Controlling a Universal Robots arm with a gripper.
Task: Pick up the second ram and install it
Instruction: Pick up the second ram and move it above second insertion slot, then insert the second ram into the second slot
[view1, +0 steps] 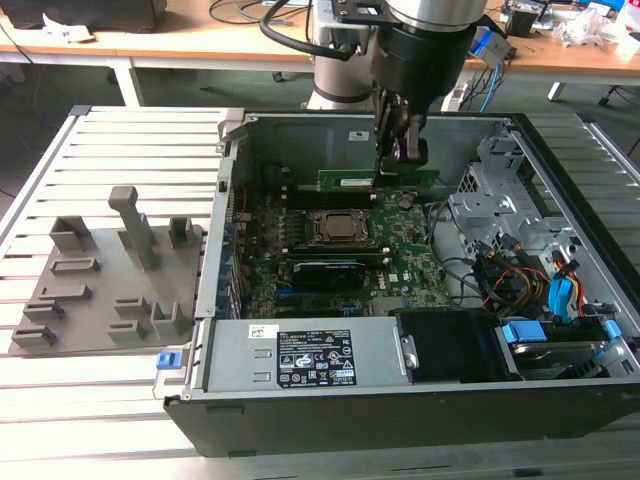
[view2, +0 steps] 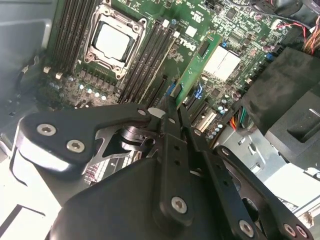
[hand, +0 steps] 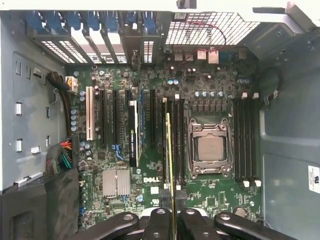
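Black metal two-finger gripper (view1: 395, 172) pinches the second ram (view1: 350, 181), a long thin flat green circuit-board stick with small dark chips. The jaws are pressed onto its flat faces near mid-length, so the stick stands on edge with its contact edge down. That is presumably the pose needed for pushing it into a slot.

The ram is inside the open dark grey sheet-metal computer case (view1: 330, 420), above the large green motherboard (view1: 410, 250) and just beside the square silver-framed CPU socket (view1: 340, 228). In the first wrist view the ram (hand: 170, 150) shows edge-on as a thin line running along the narrow black plastic memory slots (hand: 176, 135), so it looks lined up with them. The gripper (hand: 171, 197) grips it from above. In the second wrist view the ram (view2: 200, 60) rises from the gripper (view2: 173, 106) with the socket (view2: 114, 40) off to one side. I cannot tell whether its lower edge has entered a slot.

Grey matte plastic fixture with upright posts (view1: 100, 275) sits well apart on the ribbed aluminium table (view1: 140, 150), at the exterior view's left.
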